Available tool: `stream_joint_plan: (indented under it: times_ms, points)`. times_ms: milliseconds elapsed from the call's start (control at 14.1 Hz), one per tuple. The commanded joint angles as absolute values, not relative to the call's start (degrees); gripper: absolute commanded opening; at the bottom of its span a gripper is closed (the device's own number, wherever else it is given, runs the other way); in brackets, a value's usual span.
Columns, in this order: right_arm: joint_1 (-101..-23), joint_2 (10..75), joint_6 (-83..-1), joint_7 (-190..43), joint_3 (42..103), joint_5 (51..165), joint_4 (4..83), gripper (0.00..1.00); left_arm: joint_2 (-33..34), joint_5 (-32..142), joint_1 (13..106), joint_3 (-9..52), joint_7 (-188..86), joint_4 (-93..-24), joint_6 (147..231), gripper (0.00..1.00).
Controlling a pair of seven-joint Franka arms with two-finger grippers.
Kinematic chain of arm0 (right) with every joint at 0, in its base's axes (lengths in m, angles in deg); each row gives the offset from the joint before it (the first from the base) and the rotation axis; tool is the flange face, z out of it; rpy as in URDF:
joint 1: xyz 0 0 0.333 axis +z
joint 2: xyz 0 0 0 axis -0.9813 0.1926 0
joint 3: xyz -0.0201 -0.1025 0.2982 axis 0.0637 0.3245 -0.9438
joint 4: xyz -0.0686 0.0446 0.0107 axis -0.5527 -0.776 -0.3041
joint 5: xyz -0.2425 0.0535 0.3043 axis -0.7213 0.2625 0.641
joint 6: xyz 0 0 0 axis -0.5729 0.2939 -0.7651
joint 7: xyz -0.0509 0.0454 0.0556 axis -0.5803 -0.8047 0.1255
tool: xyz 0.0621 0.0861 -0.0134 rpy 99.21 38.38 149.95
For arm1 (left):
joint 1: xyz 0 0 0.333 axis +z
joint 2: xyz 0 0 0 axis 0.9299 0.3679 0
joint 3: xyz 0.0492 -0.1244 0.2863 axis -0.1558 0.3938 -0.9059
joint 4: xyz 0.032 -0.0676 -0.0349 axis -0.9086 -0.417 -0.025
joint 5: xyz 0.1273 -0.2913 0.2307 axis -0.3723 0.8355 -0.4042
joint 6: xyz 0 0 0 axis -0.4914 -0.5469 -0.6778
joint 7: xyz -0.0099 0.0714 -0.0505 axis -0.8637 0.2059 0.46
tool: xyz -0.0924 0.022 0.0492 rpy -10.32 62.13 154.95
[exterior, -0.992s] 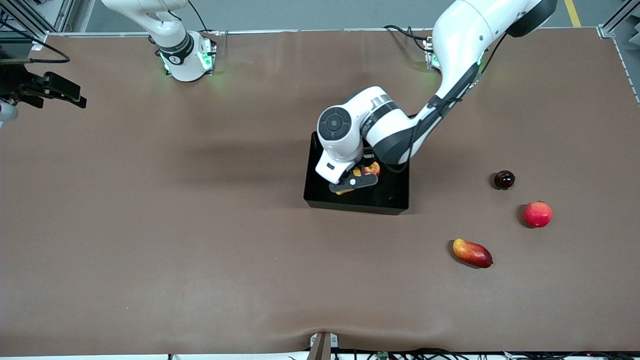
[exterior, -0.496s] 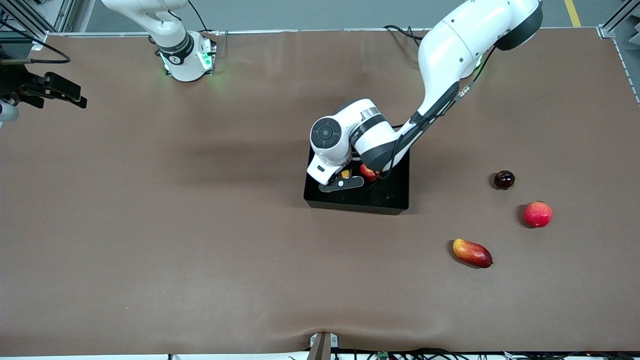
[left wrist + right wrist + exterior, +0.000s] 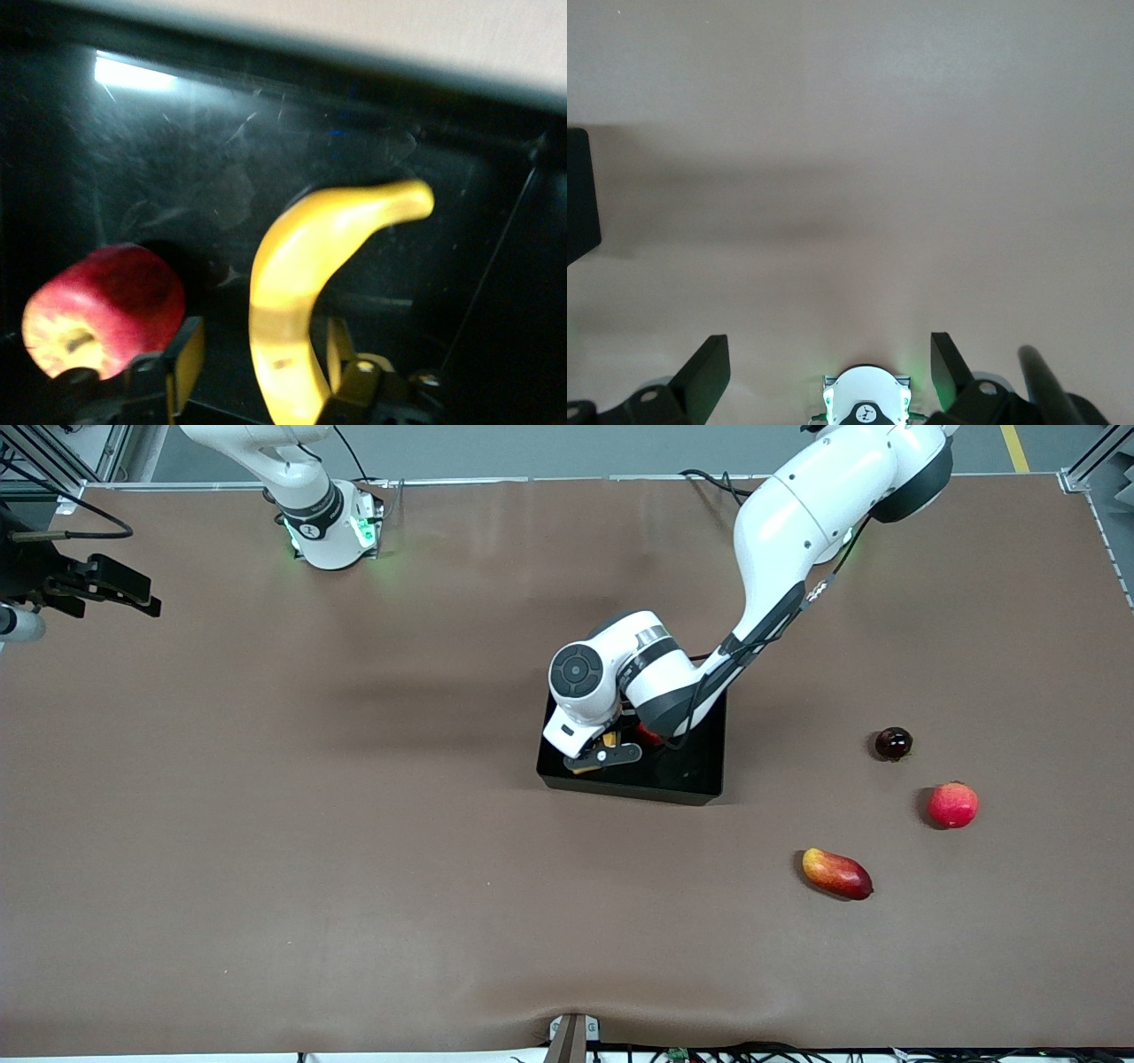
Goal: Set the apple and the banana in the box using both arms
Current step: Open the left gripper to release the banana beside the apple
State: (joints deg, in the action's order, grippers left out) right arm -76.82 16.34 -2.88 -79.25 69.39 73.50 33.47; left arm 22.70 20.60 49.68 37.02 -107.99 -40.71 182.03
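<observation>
The shallow, glossy black plastic box (image 3: 691, 775) sits mid-table. My left gripper (image 3: 261, 376) is down inside it, fingers spread either side of the smooth curved banana (image 3: 297, 292) without pinching. The round streaked apple (image 3: 102, 310) lies beside it. My right gripper (image 3: 828, 367) waits, spread wide, above bare brown table (image 3: 354, 868).

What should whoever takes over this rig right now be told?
Left tool: open, low inside the box, fingers on either side of the banana with gaps showing.
Right tool: open, empty, waiting over bare table at the right arm's end.
Apple: in the box beside the banana.
Done: both fruits appear to be in the box.
Left: lift the left tool clear.
</observation>
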Motion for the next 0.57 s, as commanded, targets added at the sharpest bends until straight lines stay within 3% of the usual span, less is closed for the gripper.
stream_joint_plan:
  times_ms: [0,496]
  points:
    - [-76.6,16.3,-2.9,-80.0,69.2,73.3,33.7,1.00,16.0,20.9,52.6,37.0,-106.4,-38.1,172.7,1.00]
    - [-76.3,16.1,-2.3,-80.0,69.2,73.3,33.7,1.00,-5.5,25.8,71.5,37.6,-88.8,-37.4,167.3,1.00]
